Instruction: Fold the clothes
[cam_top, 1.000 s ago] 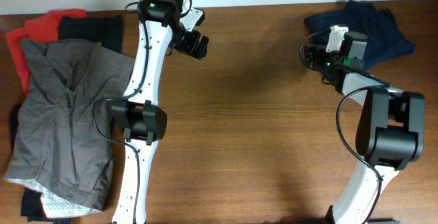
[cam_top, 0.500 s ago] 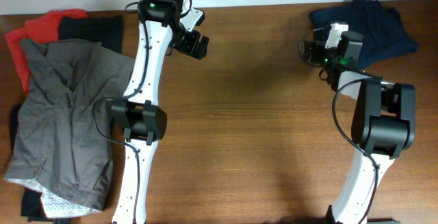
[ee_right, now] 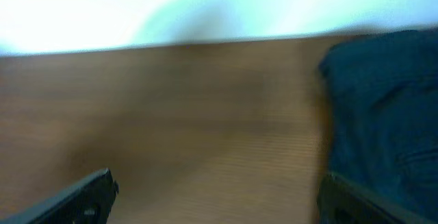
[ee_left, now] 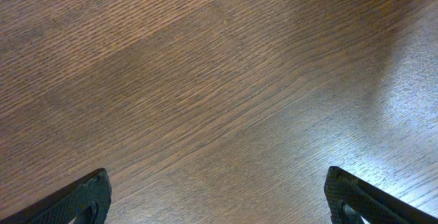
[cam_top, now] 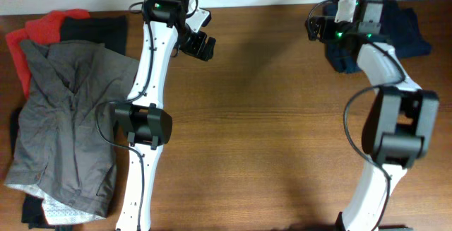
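Over navy shorts (cam_top: 413,34), right arm (cam_top: 379,59) outstretched

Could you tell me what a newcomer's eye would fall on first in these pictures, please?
The heap of clothes at the left end of the table, a grey garment topmost, draws the eye first. Next come the navy shorts crumpled at the far right corner, the right gripper open beside them.
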Robot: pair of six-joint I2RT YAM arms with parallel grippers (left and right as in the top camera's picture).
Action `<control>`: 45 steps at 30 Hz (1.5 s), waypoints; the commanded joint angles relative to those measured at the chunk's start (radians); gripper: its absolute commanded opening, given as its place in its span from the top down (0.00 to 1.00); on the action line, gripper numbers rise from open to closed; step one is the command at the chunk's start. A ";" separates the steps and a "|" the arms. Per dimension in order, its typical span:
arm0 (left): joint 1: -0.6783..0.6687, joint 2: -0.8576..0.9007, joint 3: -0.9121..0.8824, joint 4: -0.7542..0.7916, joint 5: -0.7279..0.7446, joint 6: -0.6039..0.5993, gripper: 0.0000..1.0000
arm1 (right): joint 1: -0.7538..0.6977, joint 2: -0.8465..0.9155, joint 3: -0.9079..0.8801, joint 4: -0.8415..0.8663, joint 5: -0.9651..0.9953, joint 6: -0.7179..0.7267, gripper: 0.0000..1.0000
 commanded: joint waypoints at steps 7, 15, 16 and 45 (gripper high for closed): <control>-0.002 -0.038 0.019 0.000 -0.007 0.006 0.01 | 0.050 -0.518 0.066 -0.277 -0.295 0.207 0.01; -0.002 -0.038 0.019 0.000 -0.007 0.006 0.01 | -0.056 -0.607 0.066 -0.483 -0.251 0.196 0.01; -0.002 -0.038 0.019 0.000 -0.007 0.006 0.01 | -0.073 -0.612 0.066 -0.506 -0.249 0.167 0.01; -0.002 -0.038 0.019 0.000 -0.007 0.006 0.01 | 0.086 -1.976 -1.671 0.225 0.090 -0.112 0.01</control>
